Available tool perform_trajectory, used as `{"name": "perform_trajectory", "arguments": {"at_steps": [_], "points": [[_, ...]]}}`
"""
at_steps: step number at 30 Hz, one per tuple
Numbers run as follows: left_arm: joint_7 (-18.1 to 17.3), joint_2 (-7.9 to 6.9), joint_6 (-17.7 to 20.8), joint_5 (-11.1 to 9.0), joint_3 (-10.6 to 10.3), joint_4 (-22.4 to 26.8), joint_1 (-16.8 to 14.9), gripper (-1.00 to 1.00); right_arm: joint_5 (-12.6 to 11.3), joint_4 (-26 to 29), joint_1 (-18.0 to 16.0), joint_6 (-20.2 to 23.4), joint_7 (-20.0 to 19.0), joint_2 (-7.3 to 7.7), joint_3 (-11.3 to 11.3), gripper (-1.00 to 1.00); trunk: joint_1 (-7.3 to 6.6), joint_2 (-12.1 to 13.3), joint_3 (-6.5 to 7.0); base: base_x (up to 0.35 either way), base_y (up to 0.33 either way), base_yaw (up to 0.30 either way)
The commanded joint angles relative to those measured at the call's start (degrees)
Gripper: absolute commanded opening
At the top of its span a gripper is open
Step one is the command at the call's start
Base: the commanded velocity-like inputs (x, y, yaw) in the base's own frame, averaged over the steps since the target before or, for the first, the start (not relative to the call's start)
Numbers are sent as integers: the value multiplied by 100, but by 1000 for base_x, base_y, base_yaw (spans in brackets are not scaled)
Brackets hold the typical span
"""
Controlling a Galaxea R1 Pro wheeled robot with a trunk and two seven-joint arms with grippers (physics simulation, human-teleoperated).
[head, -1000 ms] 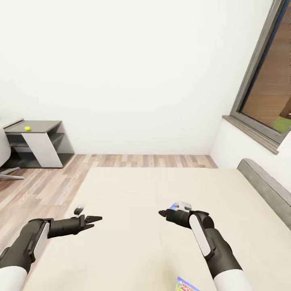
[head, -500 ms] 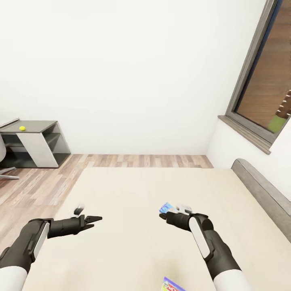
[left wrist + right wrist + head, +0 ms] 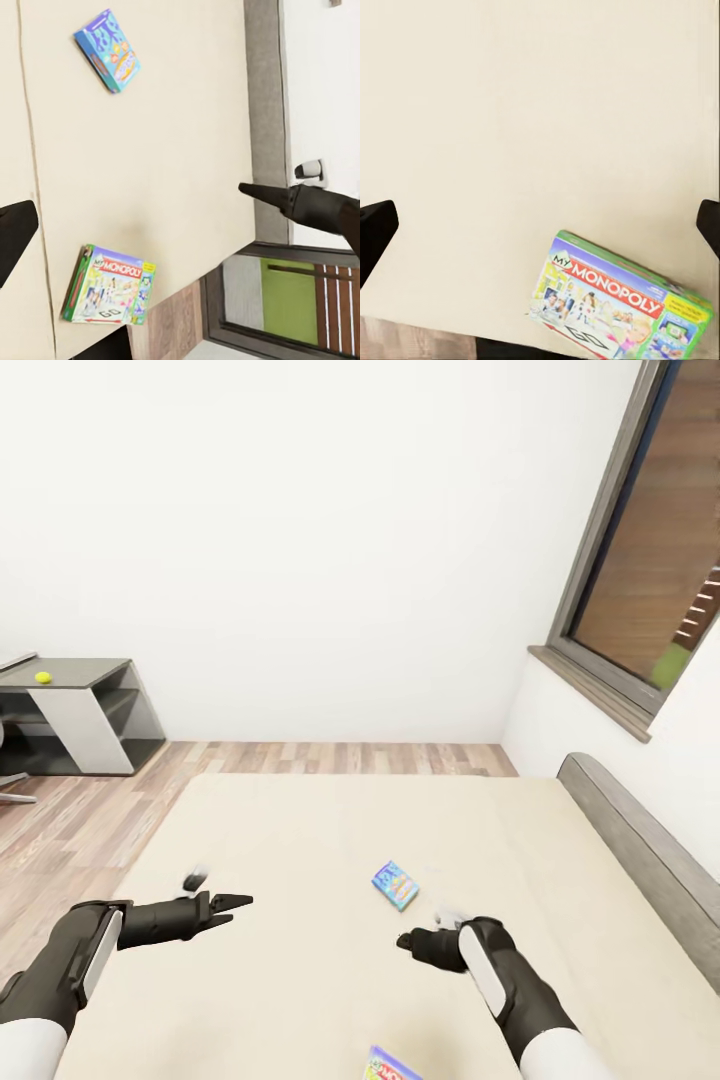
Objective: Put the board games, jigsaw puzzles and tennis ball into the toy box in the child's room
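— Which toy is the closer one, and to which claw?

— The small blue printed game box (image 3: 396, 885) lies flat on the beige mattress of the bed (image 3: 300, 830), just ahead of the right claw (image 3: 405, 940) and a little toward its inner side. The left claw (image 3: 243, 901) is well apart from it, across the mattress.

— And the other game?

— The large green-edged Monopoly box (image 3: 622, 300) lies behind the right claw, nearer to the robot's trunk, at the near edge of the bed. In the right wrist view it lies flat below the claw, with its long side slanted against the line between the two fingertips.

— How do the claws stand?

— Both are spread and hold nothing. In each wrist view the two dark tips are far apart with bare mattress between them.

— So which arm should go?

— I judge the right one. It needs only a short reach forward for the blue box, whose long axis runs slanted to the claw, so the wrist probably has to turn to close across the short side.

— Where must it go after?

— Far to the left of the left claw stands the dark grey end unit of the bench (image 3: 85, 715), with the small yellow-green tennis ball (image 3: 43, 677) on top.
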State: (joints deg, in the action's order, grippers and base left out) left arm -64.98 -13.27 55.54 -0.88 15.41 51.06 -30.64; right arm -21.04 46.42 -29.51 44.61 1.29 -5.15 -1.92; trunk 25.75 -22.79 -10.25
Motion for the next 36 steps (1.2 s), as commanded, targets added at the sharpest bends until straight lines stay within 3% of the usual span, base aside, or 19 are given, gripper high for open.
{"name": "perform_trajectory", "arguments": {"at_steps": [1,8,13,16,20,24,32,36], "points": [[-11,0,54,-8,6,5,-4,100,-22,-106,-58,22,95,-3,-2,100,4,-13,-12,0,-216,0],[-16,0,54,-8,7,18,-6,100,-53,-504,-235,23,465,-4,21,100,4,-13,-12,0,-216,0],[-40,-7,65,-11,17,89,-4,100,-57,-558,-273,55,526,-9,24,100,4,-13,-12,0,-135,0],[-282,-22,92,-15,19,294,5,100,-63,-568,-280,95,540,-4,25,100,4,-13,-12,0,-36,0],[-1095,-67,114,14,35,648,48,100,-75,-575,-283,189,546,3,31,100,4,-13,-12,0,-10,0],[-1592,-109,106,45,40,772,64,100,-88,-577,-284,369,540,12,33,100,4,-13,-12,0,-2,0],[-1742,-179,124,53,43,848,74,100,-101,-573,-277,415,522,2,34,100,4,-13,-12,0,0,0],[-1751,-196,131,53,48,852,75,100,-102,-573,-276,406,513,2,34,100,92,-173,-84,0,0,0]]}}
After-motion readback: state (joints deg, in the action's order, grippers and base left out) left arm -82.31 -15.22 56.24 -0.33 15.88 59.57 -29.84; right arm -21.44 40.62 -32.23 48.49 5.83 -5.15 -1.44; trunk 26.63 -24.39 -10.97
